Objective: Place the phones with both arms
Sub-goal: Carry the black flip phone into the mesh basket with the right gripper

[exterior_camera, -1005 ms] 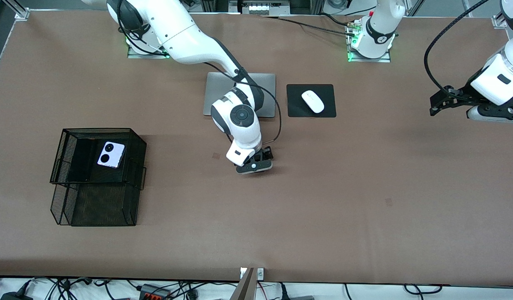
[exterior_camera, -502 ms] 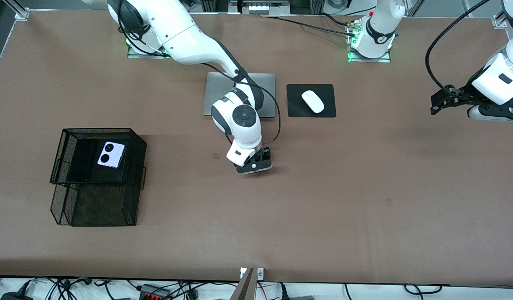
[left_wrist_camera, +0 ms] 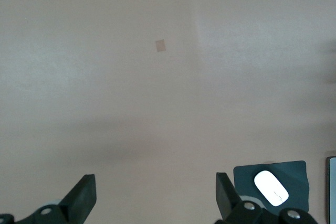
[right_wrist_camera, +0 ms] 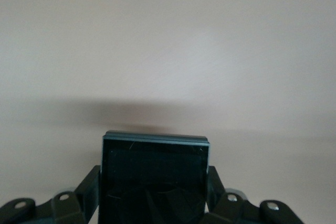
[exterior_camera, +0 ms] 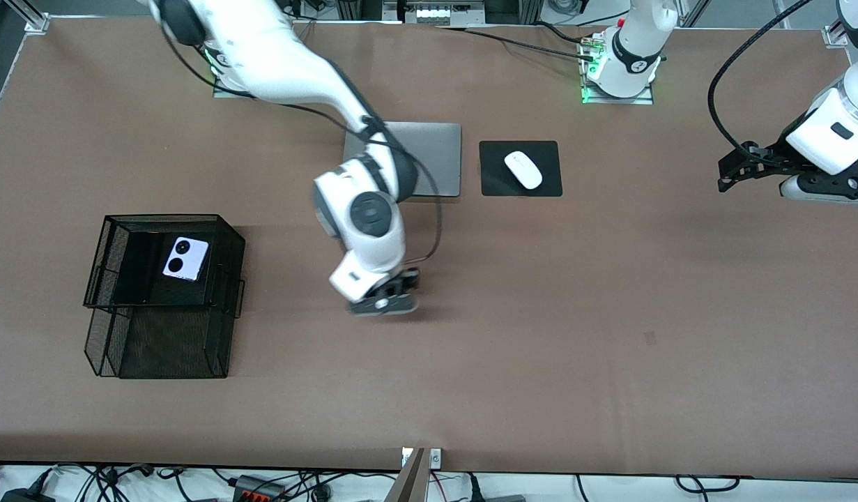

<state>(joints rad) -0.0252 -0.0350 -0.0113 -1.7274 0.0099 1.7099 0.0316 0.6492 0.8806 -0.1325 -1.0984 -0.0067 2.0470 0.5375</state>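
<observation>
Front view, scanned from the right arm's end of the counter [exterior_camera: 610, 293] toward the left arm's end. First the black wire rack [exterior_camera: 165, 293], two tiers. On its upper tier lie the long black phone [exterior_camera: 132, 268], long axis running from the camera side toward the robots' bases, and beside it and partly on it the lilac phone [exterior_camera: 185, 259], its face with the two black circles up, one circle toward the bases and one toward the camera, the body slightly skewed. I judge both as already placed. Next, my right pincer [exterior_camera: 385, 301] hangs over bare counter between rack and counter middle, pressed together on the dark phone [right_wrist_camera: 155, 174]. In the right wrist view it sits flat between my fingers [right_wrist_camera: 88, 192], broad face up, free edge pointing away from my wrist; whether it is longer one way I cannot tell, part of it being hidden in the grip. Step in hand, by my judgement: carrying this last handset to the rack. The next move calls for travel toward the right arm's end of the counter, enough height to clear the rack's rim, then a level set-down on a free spot so it does not knock the lilac phone. Farther along: closed silver laptop [exterior_camera: 422, 157], then white mouse [exterior_camera: 523, 169] on a black pad [exterior_camera: 520, 169]; none concern me. Last, my left pincer [exterior_camera: 732, 171], spread wide and empty, waits above the left arm's end of the counter.
</observation>
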